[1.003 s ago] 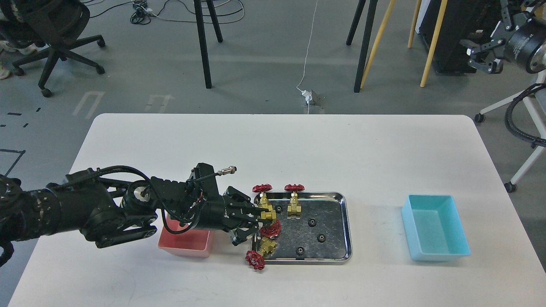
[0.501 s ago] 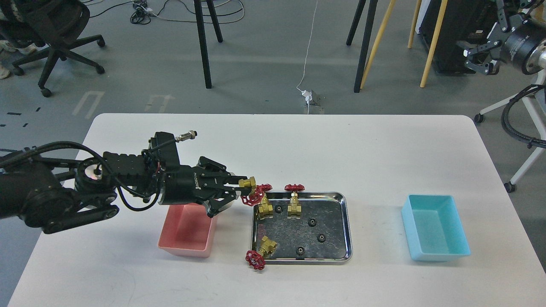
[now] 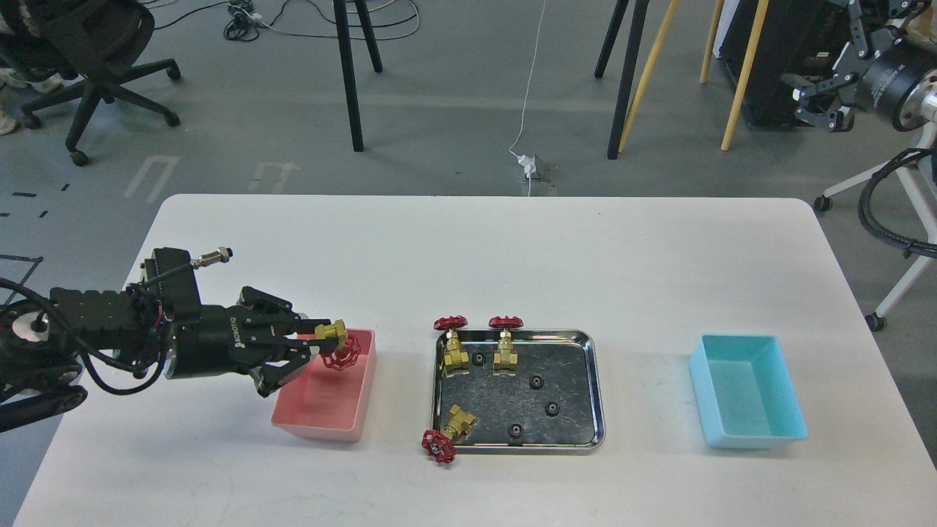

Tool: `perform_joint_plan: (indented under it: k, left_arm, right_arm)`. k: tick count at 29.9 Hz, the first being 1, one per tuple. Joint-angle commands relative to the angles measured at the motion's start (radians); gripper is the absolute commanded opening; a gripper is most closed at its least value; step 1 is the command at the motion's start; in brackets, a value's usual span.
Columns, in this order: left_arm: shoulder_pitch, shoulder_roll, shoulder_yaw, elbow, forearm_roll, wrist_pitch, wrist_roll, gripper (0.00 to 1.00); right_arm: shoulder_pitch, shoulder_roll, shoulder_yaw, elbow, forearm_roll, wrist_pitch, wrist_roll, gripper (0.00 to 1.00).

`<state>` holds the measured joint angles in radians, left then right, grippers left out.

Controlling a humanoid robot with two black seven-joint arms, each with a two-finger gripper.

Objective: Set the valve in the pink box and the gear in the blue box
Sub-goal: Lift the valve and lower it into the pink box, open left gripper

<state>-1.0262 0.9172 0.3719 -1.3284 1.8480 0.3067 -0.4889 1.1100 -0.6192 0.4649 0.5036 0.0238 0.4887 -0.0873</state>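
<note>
White table [image 3: 512, 249]: left gripper [image 3: 322, 340] clamped on valve [image 3: 335, 344] w/ handwheel hanging just over pink box [image 3: 329, 410] near its far rim, so release is straight down; right gripper [image 3: 816, 99] raised off-table, jaws open.

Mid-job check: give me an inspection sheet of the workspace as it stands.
Surface: white table, steel tray at centre.
Job's things: one brass red-wheeled valve held over salmon-pink plastic box; three valves and four small black gears seen at the tray; turquoise-blue plastic box empty.
Clutter: nothing seen.
Hands: left hand shut on valve; right hand raised off-table, open.
Cables: white cord on floor.
Surroundings: office chair, stand legs.
</note>
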Motion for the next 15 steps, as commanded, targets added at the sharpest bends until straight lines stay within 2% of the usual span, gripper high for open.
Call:
perform_joint_plan:
  k: [1, 15]
  left_arm:
    - [0.029, -0.004, -0.002, 0.035, 0.002, 0.000, 0.000, 0.14]
    - [0.095, -0.084, -0.002, 0.133, 0.004, 0.000, 0.000, 0.18]
  right_arm:
    - [-0.004, -0.007, 0.000, 0.003, 0.002, 0.000, 0.000, 0.99]
    - [-0.012, -0.011, 0.001, 0.003, 0.004, 0.000, 0.001, 0.99]
